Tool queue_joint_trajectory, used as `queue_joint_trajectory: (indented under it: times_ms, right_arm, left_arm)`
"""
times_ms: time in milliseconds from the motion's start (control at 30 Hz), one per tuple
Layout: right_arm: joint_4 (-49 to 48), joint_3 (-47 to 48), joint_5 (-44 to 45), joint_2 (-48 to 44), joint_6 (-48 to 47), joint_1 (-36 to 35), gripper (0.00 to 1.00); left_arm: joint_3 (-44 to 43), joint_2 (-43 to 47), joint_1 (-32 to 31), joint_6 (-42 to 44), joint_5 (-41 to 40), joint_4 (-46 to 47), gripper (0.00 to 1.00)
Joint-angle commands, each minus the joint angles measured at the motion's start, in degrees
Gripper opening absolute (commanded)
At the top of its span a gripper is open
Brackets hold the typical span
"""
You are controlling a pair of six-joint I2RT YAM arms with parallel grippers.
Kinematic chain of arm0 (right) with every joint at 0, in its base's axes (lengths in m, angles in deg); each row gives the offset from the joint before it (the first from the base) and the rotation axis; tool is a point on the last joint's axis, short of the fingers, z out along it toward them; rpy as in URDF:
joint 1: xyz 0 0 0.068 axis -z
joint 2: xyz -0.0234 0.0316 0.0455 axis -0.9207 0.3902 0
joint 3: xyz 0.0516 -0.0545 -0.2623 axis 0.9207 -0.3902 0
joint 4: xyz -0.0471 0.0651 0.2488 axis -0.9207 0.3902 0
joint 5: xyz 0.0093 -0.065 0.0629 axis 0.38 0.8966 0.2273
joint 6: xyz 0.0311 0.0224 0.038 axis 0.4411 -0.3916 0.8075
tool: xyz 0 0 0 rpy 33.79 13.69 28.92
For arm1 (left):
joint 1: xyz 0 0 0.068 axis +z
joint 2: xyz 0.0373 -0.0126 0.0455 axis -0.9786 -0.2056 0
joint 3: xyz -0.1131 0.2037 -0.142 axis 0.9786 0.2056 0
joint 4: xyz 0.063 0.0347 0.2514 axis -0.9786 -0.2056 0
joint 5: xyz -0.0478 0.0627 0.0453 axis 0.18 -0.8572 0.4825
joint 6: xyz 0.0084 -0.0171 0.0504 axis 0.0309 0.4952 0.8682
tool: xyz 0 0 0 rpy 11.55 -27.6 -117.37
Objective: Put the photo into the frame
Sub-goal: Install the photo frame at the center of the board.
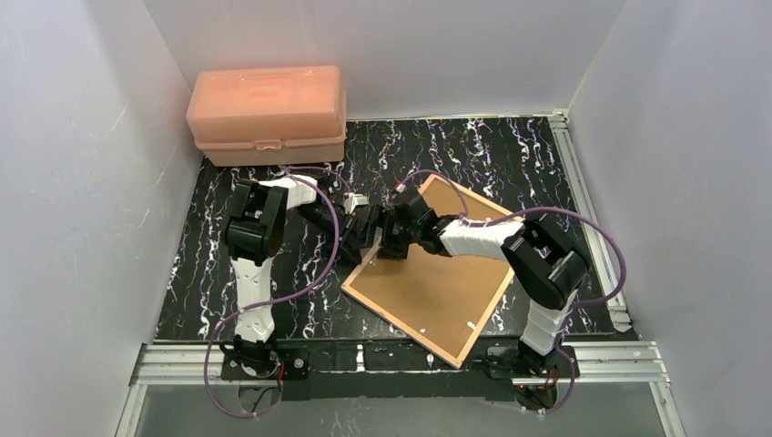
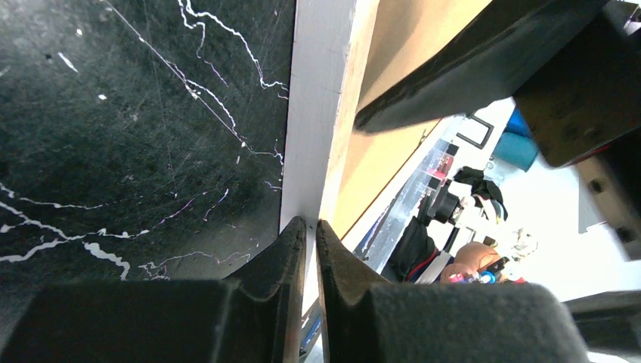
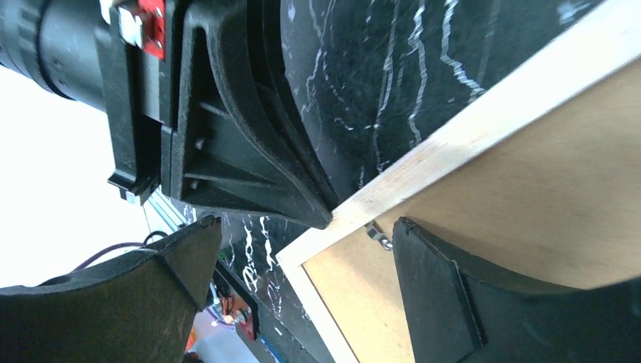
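The step in hand looks like work on the back of the frame (image 1: 401,325). It lies back up on the tabletop (image 1: 510,155), askew in the right half, with one corner close to the near edge. A brown backing board (image 1: 446,282) sits inside its pale wood rim. The photo shows in none of the views, so I cannot tell whether it is already under the board or not yet brought in.

Both hands meet at the frame's left corner, near the middle of the tabletop. The left hand (image 2: 311,227) is pinched almost closed, with the frame's thin white edge running down into the narrow slit between its fingers. It appears to nip that edge and steady it. In the right wrist view, the tip of one left finger touches the top of the wood rim.

The right hand (image 3: 306,223) stands wide and holds nothing. One finger hangs over the bare tabletop outside the rim, and the other is over the board inside it. A small metal clip (image 3: 378,233) on the inner side of the rim lies just beside the inside finger.

The next move probably concerns that clip. A fingertip has to reach it and turn or press it without shoving the whole frame, so the left hand's hold on the edge matters. The clip is small and lies flat against the board, so the approach has to be exact, and a slip would scrape the board.
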Motion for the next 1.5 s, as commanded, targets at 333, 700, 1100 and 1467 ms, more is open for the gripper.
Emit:
queue_joint_trajectory:
  times_ms: [333, 700, 1100, 1467]
  right_arm:
    - [7.89, 6.4, 2.7, -6.97, -13.25, 22.02, 0.99]
    - [3.54, 13.09, 0.91, 4.3, -13.38, 26.92, 0.99]
    - [-0.3, 16.35, -2.62, 11.6, -10.61, 27.27, 0.97]
    - [0.94, 14.37, -1.66, 10.07, -10.09, 27.22, 0.96]
  left_arm:
    - [-18.79, -4.04, -0.3, -6.72, -2.16, -0.21, 0.22]
    - [-43.43, -19.54, -3.17, -14.64, -3.2, 0.22, 0.3]
    - [-38.25, -19.45, -4.97, -14.52, -2.06, 2.78, 0.29]
    - [-34.88, -18.27, -5.1, -12.6, -4.72, 3.2, 0.27]
